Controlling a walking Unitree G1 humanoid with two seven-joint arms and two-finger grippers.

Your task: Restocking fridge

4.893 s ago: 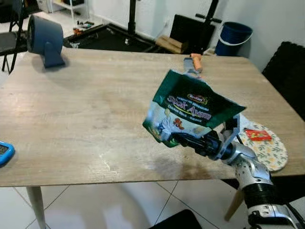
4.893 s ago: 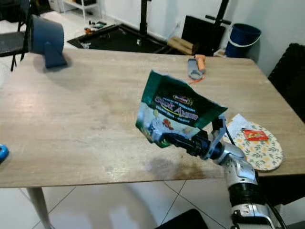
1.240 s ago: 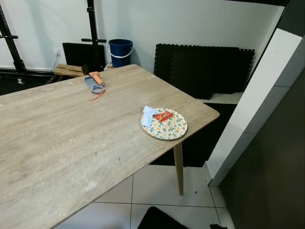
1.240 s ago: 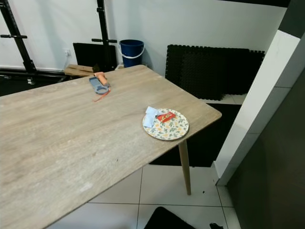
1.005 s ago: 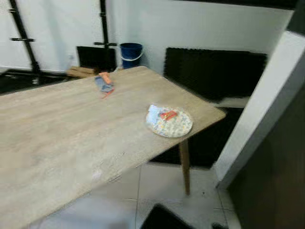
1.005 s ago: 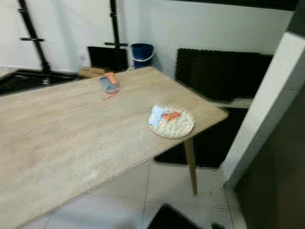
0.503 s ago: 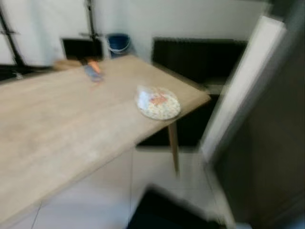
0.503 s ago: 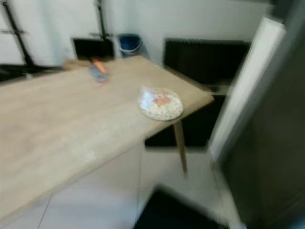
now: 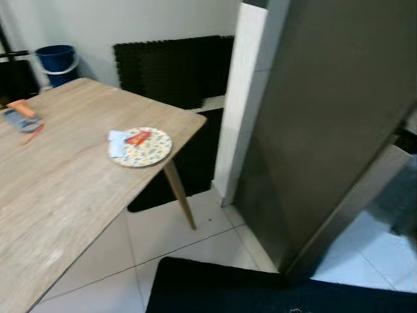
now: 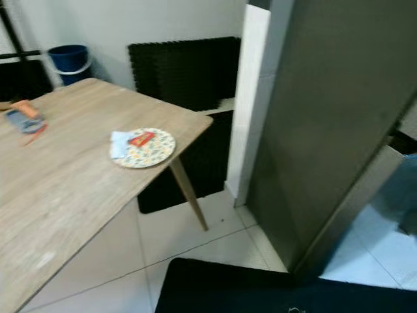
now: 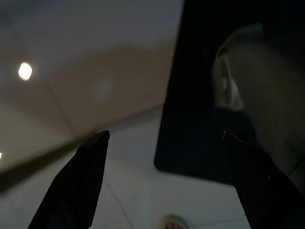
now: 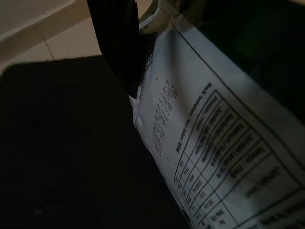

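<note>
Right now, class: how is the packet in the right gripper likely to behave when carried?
The packet is probably floppy: its printed film shows creases. It likely weighs little for its size. A black finger presses against glossy film, so it might slip.

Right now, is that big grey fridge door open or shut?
Cannot tell for sure. The fridge shows a flat grey face, and a slanted panel at its right edge blurs any gap.

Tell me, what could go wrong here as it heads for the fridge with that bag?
The fridge door looks shut, so the robot may have nowhere to put the bag until it is opened. The right gripper shows just one finger against the bag, so the grip might be weak and the bag could slip. The dark mat on the tiles could catch a foot.
</note>
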